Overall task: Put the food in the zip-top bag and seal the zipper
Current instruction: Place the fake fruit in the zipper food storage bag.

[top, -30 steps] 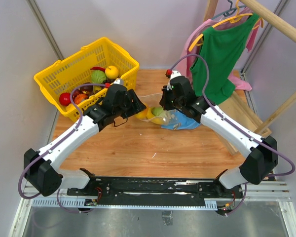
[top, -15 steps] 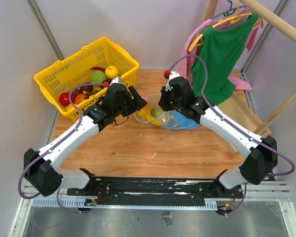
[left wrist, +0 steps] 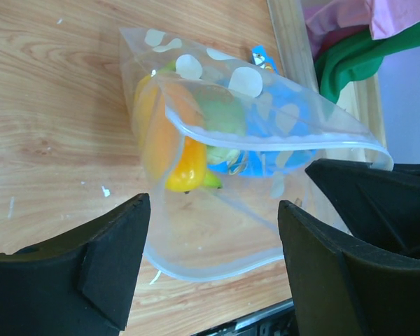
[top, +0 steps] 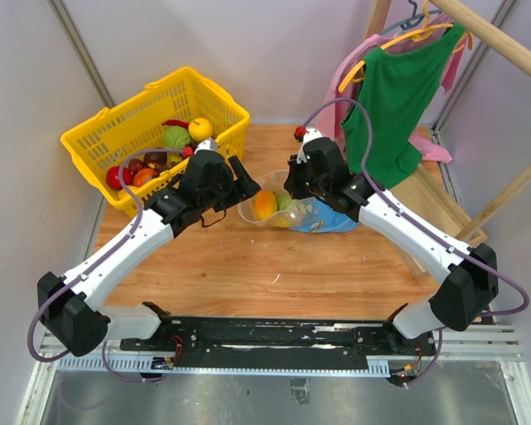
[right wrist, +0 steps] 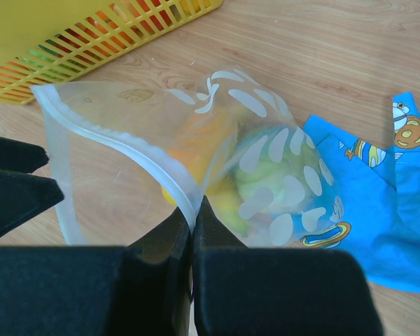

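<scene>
From above we see the zip-top bag [top: 270, 208] lying on the counter [top: 248, 274] between the two arms, with an orange [top: 265, 205] glowing inside it. Only the right wrist view gives us the grip: the right gripper [right wrist: 192, 213] is pinched tight on the bag's zipper [right wrist: 112, 138], and that edge is lifted. The left wrist view adds more. The left gripper [left wrist: 210, 262] is spread wide at the bag's mouth, clasping nothing, and a yellow banana [left wrist: 185, 171] and a green toy [left wrist: 220, 115] sit beside the orange. A blue cloth [right wrist: 378, 210] lies just right of the bag. Left of the bag, the yellow basket [top: 97, 133] holds a green cabbage [top: 176, 137] and some red pieces.
</scene>
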### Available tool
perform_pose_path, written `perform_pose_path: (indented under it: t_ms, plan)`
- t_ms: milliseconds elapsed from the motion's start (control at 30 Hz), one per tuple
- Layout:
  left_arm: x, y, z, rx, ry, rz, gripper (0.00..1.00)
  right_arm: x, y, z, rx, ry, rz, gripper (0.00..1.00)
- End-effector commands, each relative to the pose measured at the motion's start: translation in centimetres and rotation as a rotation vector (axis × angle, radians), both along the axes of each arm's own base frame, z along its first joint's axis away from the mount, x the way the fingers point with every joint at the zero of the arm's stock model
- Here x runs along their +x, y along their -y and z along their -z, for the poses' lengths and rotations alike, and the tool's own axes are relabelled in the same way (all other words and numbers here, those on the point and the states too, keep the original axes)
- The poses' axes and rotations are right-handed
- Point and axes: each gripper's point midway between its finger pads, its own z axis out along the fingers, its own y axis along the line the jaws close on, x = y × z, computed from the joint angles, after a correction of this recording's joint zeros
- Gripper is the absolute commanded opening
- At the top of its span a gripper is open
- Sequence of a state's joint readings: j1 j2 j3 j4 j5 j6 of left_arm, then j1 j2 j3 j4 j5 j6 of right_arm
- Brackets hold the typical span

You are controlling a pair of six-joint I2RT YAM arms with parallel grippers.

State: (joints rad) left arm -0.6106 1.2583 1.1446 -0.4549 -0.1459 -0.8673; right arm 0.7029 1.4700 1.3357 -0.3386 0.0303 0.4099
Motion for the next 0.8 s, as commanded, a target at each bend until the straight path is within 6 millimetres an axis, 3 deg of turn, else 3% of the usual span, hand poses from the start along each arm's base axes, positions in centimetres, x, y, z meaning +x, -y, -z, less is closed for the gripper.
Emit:
perform_pose_path:
  t_ms: [0, 200, 433, 667, 767]
  plan:
    - [-1.2, -2.0, -2.2, 0.073, 0.042, -0.008, 0.77, -0.2, -0.3, -1.1, 0.008, 0.044, -0.017, 0.01]
    - [-2.4, -3.9, -0.8, 0.159, 0.010, -0.020, 0.75, -0.2, -0.4, -1.0, 0.006, 0.041, -0.022, 0.01]
    - [-3.1, -1.4, 1.2, 0.115, -0.064, 0.093, 0.65, -0.2, -0.3, -0.9, 0.003, 0.040, -0.020, 0.00]
    - [-3.8, -0.2, 3.2, 0.083, -0.107, 0.146, 0.60, -0.1, -0.2, -1.2, 0.002, 0.047, -0.016, 0.00]
    - [-4.0, 0.0, 4.4, 0.088, -0.136, 0.159, 0.53, -0.1, -0.1, -1.1, -0.003, 0.049, -0.015, 0.01]
